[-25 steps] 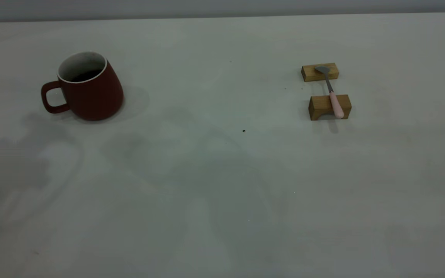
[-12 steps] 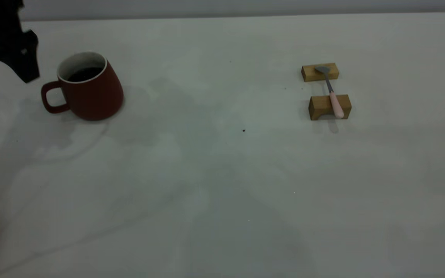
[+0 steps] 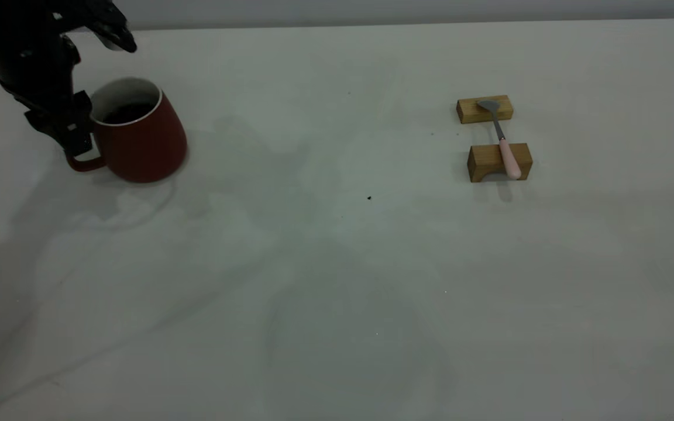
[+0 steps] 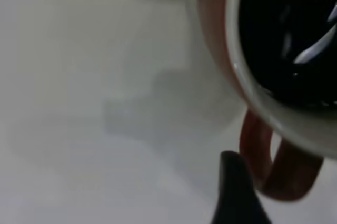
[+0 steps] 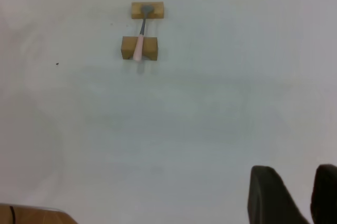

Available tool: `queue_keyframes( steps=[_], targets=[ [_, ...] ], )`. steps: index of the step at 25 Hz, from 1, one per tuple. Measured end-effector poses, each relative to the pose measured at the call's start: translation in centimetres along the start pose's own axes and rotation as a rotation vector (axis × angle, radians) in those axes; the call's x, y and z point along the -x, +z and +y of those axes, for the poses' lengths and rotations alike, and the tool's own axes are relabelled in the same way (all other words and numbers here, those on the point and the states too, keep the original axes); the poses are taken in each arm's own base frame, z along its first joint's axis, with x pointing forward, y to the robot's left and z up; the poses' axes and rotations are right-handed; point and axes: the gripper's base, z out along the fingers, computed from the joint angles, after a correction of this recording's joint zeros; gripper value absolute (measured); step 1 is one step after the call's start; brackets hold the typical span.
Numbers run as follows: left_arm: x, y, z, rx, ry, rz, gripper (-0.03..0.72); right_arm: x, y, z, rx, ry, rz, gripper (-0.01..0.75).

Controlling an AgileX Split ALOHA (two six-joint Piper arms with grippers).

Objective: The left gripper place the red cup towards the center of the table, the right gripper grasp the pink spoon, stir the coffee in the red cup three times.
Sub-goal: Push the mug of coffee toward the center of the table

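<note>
At the worktop's (image 3: 337, 263) ten o'clock edge, the left gripper (image 3: 71, 126) is hanging right over the cup's (image 3: 141, 137) handle, at the cup's nine o'clock; its fingers are apart. Cup is sitting far from centre.

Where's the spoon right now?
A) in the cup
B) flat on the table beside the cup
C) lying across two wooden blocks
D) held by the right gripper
C: the spoon lies across the two wooden blocks, bowl on the far one and pink handle on the near one, well apart from the cup and with no gripper on it.
</note>
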Motion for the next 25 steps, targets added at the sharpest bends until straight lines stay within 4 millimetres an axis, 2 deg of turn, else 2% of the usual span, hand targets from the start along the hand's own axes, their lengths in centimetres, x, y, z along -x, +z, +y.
queue_keyframes(
  steps=[8, 12, 16, 25],
  targets=[
    [0.3, 0.5, -0.2, 0.004, 0.017, -0.005, 0.224, 0.0, 0.0, 0.0, 0.0, 0.0, 0.0, 0.239],
    [0.7, 0.4, -0.5, 0.004, 0.014, -0.013, 0.212, 0.0, 0.0, 0.0, 0.0, 0.0, 0.0, 0.239],
    [2.1, 0.3, -1.7, 0.001, 0.046, -0.022, 0.212, 0.0, 0.0, 0.0, 0.0, 0.0, 0.0, 0.239],
    [6.6, -0.2, -7.0, -0.017, 0.12, -0.05, 0.212, 0.0, 0.0, 0.0, 0.0, 0.0, 0.0, 0.239]
  ],
)
